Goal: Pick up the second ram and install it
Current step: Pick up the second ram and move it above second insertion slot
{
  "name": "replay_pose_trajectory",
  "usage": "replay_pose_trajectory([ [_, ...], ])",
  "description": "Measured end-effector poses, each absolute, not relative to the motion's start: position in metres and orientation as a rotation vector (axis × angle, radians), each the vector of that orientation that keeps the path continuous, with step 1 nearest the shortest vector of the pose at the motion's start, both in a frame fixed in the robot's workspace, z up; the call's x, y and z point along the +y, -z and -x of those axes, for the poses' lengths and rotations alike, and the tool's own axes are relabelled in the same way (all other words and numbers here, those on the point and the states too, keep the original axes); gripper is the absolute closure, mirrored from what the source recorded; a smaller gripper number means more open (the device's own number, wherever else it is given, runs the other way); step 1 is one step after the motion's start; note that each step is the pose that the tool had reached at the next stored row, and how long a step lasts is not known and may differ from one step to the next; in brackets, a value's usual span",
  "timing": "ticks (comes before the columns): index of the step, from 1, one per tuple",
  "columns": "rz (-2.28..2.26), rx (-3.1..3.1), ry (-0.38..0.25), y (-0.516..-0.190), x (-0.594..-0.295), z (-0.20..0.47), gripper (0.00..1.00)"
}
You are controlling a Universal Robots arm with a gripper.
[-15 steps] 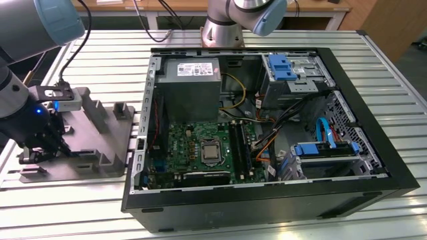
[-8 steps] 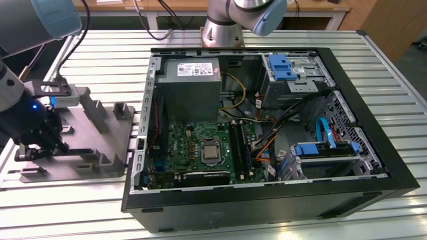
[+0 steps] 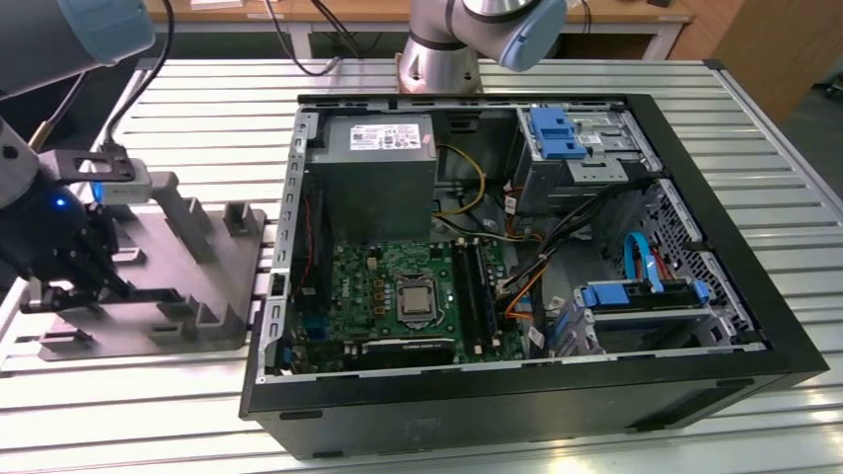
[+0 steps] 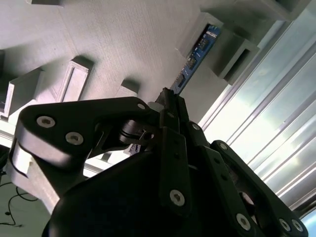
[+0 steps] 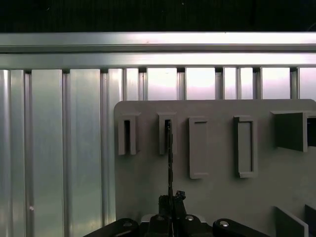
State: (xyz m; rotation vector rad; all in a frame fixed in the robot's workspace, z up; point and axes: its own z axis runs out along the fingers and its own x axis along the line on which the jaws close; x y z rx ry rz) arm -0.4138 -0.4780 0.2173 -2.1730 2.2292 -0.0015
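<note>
**A:** What is lying around the pincer (image 3: pixel 59 294)?

**B:** A slatted metal table (image 3: pixel 554 74) is stretching under everything. The open case (image 3: pixel 527 400) is sitting well apart from the pincer, toward the exterior view's right. The grey plate (image 3: pixel 217 286) is lying directly beneath it.

**A:** And the ram?

**B:** The ram (image 4: pixel 195 57) is standing on edge over the plate. Its far end is reaching into one of the slots (image 5: pixel 167 134), as far as I can tell. The pincer is holding it, jaws narrow, pinching both flat faces.

**A:** How is it going to handle?

**B:** I'm judging it light, thin and stiff, yet fragile, and I'm expecting it to crack if twisted. Gripping the flat faces, clear of the contact edge, is looking right to me. The smooth faces are probably offering little friction.

**A:** Any room to work?

**B:** The plate's posts (image 4: pixel 74 79) are standing near the pincer, so space is looking tight there. The table beyond is offering more.
</note>
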Motion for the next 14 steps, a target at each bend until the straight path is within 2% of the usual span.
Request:
replay_pose_trajectory([
  [14, 2.173, 2.229, 0.001, -0.229, -0.478, 0.414, 0.86],
])
